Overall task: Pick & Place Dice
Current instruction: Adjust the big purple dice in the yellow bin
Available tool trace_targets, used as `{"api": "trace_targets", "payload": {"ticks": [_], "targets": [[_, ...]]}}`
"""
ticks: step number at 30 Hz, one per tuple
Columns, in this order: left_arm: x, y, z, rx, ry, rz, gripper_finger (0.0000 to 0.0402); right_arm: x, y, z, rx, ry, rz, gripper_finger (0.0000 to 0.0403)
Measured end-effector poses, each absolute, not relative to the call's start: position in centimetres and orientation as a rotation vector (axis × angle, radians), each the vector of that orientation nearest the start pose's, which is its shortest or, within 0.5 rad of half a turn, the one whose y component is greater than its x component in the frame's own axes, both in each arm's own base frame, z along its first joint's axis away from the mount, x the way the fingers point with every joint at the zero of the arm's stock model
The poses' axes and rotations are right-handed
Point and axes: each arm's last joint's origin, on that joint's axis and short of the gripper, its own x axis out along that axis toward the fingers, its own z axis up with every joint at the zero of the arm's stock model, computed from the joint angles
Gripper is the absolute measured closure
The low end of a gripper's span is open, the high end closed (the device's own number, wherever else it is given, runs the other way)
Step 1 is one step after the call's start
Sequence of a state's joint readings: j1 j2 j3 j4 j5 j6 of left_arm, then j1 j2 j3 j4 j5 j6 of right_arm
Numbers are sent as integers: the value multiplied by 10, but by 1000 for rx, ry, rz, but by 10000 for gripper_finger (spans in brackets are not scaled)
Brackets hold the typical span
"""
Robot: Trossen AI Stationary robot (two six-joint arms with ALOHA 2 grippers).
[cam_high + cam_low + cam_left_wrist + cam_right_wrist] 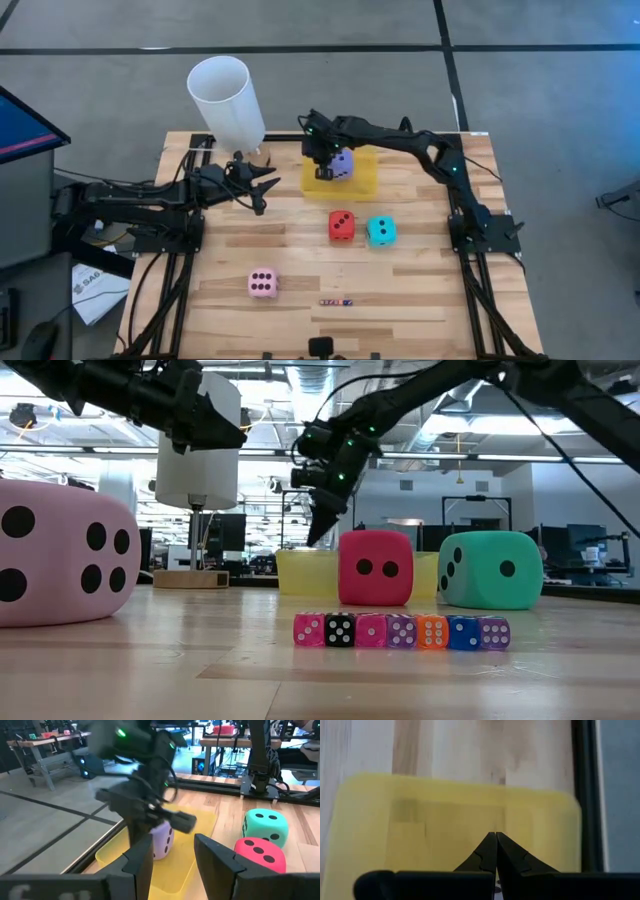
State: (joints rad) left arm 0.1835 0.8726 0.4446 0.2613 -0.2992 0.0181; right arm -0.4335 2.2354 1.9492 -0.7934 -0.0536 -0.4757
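Step in hand looks like the end of the first placement: purple die sits in the yellow tray at the far middle of the table; red, cyan and pink are not yet in it, so roughly a quarter done by my read.

Right gripper hangs over the tray's left part, just beside the purple die; fingers pressed fully together, tips meeting in its own wrist view with only tray floor beyond them; it holds nothing; whether it brushes the die I cannot tell.

Left gripper waits at the far left of the table, near the base of the white cylinder; fingers part open with a clear gap, nothing between them.

Remaining dice: red die and cyan die just beside each other mid-table, near side of the tray; pink die well apart, near-left; row of tiny dice by the near edge is not part of the job.

Next move, my guess: right arm lifts clear of the tray, spreads its fingers wide, comes down over the red die as the nearest; soft cubes should squash a bit, so a centred grip across opposite faces; cyan sits close enough to get nudged on approach.
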Motion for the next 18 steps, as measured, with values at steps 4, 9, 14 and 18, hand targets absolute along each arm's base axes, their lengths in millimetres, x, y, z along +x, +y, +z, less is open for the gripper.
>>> {"api": "trace_targets", "payload": {"ticks": [4,9,14,18], "targets": [[187,43,243,27,173,480,270,444,-204,220,-168,1159,-51,403],[187,43,242,28,182,480,270,444,-205,207,-137,1241,-22,403],[187,43,241,28,187,480,270,442,-205,202,-134,1265,-17,403],[187,43,241,29,187,479,270,439,-208,205,-136,1275,-39,403]]}}
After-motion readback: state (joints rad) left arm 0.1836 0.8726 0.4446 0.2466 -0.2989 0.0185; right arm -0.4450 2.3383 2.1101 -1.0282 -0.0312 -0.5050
